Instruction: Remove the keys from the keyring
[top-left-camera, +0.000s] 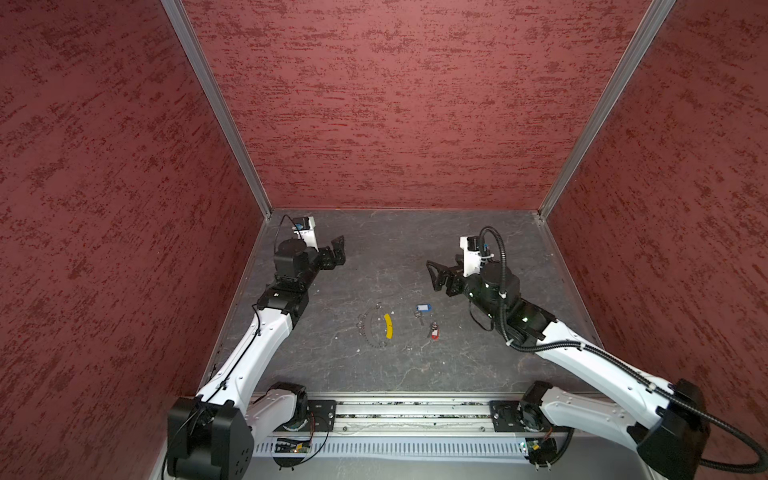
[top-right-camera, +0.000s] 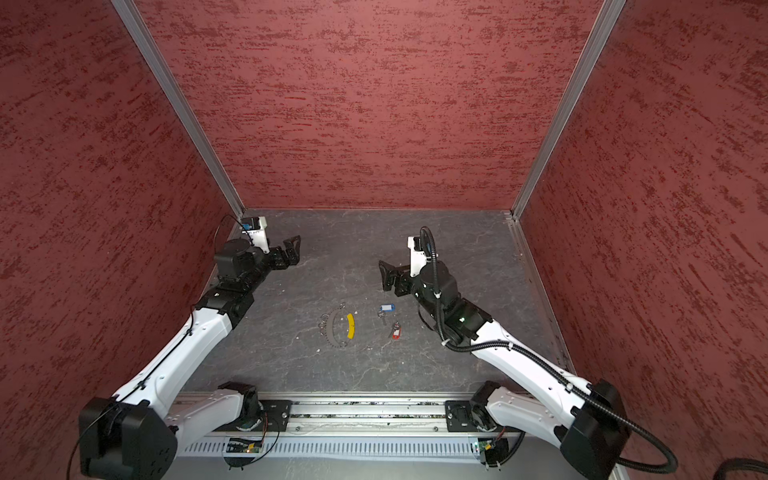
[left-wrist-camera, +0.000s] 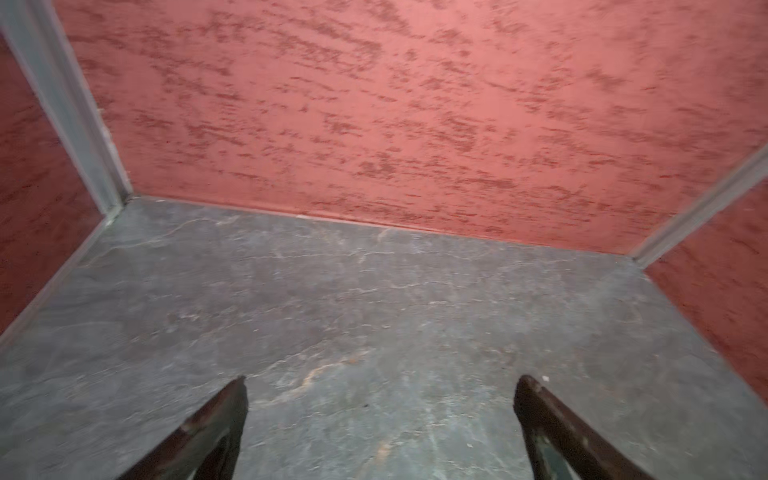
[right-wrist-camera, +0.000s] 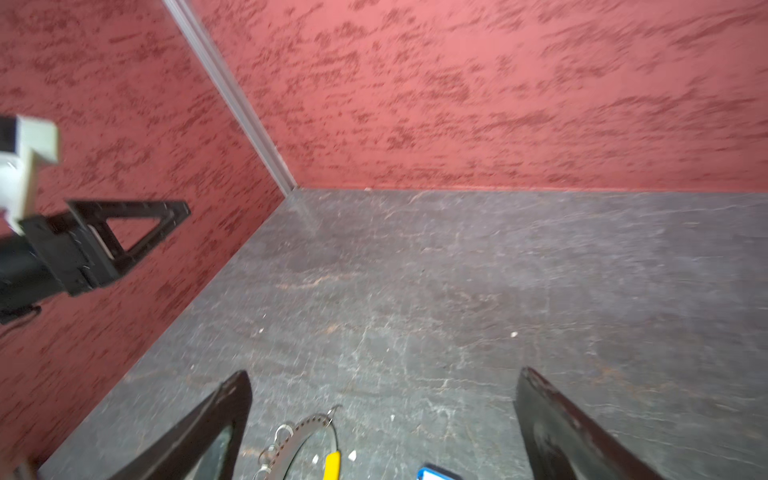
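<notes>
The left end effector (top-left-camera: 338, 248) hangs over the desk (top-left-camera: 415, 374), jaws spread wide and empty, well apart from the keyring (top-left-camera: 388, 326). The keyring is a thin dark loop with a curved yellow section and small silver rings, lying flat mid-desk. Just right of it, apart, lie the blue-tagged key (top-left-camera: 423, 308) and the red-tagged key (top-left-camera: 434, 332). The right end effector (top-left-camera: 432, 276), wide open and empty, hovers near them, on their far side.

Around me stood mottled red walls (top-left-camera: 395, 104), joined at the back corners by aluminium posts (top-left-camera: 216, 108); beneath lay a dark grey veined tabletop (top-left-camera: 374, 249), dotted with a few pale crumbs (right-wrist-camera: 514, 334); along its near edge I saw a metal rail (top-left-camera: 415, 409) and, nearer still, a white slotted cable duct (top-left-camera: 415, 449).
</notes>
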